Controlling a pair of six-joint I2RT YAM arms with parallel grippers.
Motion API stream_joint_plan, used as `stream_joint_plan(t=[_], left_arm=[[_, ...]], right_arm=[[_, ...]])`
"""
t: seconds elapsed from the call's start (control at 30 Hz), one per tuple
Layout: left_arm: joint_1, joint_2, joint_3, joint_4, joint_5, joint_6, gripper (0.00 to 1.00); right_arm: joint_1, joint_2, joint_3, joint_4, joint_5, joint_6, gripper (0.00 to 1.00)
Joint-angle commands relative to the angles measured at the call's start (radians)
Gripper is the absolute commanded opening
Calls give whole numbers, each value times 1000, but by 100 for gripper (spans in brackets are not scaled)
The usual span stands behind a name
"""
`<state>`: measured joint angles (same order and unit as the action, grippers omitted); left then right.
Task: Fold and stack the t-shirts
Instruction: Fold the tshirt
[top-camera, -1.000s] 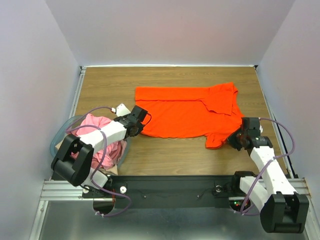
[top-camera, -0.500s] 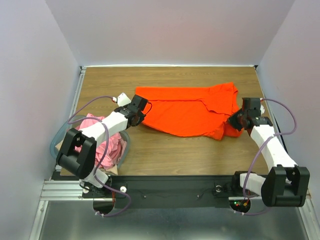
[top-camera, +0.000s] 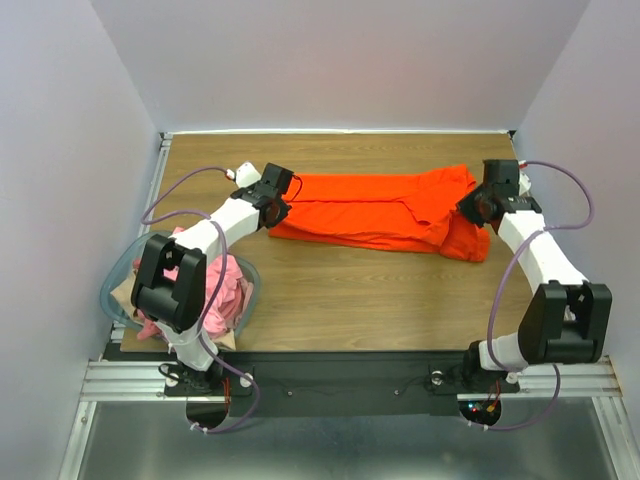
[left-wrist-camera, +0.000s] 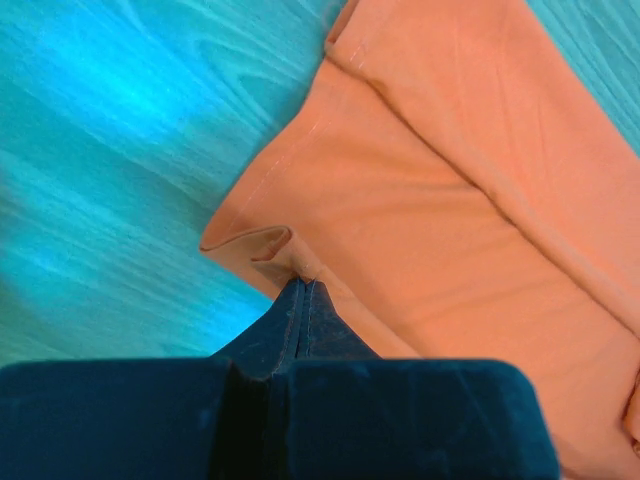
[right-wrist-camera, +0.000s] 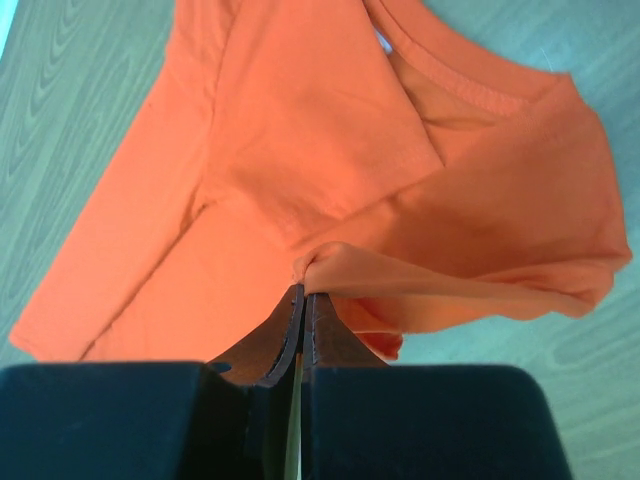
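The bright orange-red t-shirt (top-camera: 375, 210) lies across the middle of the table, its near half doubled back over its far half into a long band. My left gripper (top-camera: 277, 212) is shut on the shirt's left hem corner (left-wrist-camera: 262, 243). My right gripper (top-camera: 470, 212) is shut on a pinch of the shirt's cloth (right-wrist-camera: 330, 262) near the sleeve, with the neck opening (right-wrist-camera: 470, 90) beyond it. A pink t-shirt (top-camera: 212, 283) lies bunched in the basket at the left; pale beige cloth (top-camera: 128, 296) shows beneath it.
The clear bluish plastic basket (top-camera: 112, 283) stands at the table's left near edge, under my left arm. Bare wood table (top-camera: 350, 290) lies in front of the orange shirt. Grey walls close in the table on three sides.
Both grippers have carried the shirt's near edge away from me, toward the far side, folding it over the far half. The shirt now shows as a narrower band.
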<state>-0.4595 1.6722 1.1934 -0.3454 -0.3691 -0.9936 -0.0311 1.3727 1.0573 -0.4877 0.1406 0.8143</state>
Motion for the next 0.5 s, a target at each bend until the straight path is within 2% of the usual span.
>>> stream_joint_plan(t=[0.0, 0.47], left_arm=[[25, 17, 69, -29, -13, 32, 0], [82, 158, 202, -21, 21, 61, 0]], right_arm=[[-3, 57, 96, 49, 45, -36, 0], [-20, 256, 257, 81, 54, -98, 0]])
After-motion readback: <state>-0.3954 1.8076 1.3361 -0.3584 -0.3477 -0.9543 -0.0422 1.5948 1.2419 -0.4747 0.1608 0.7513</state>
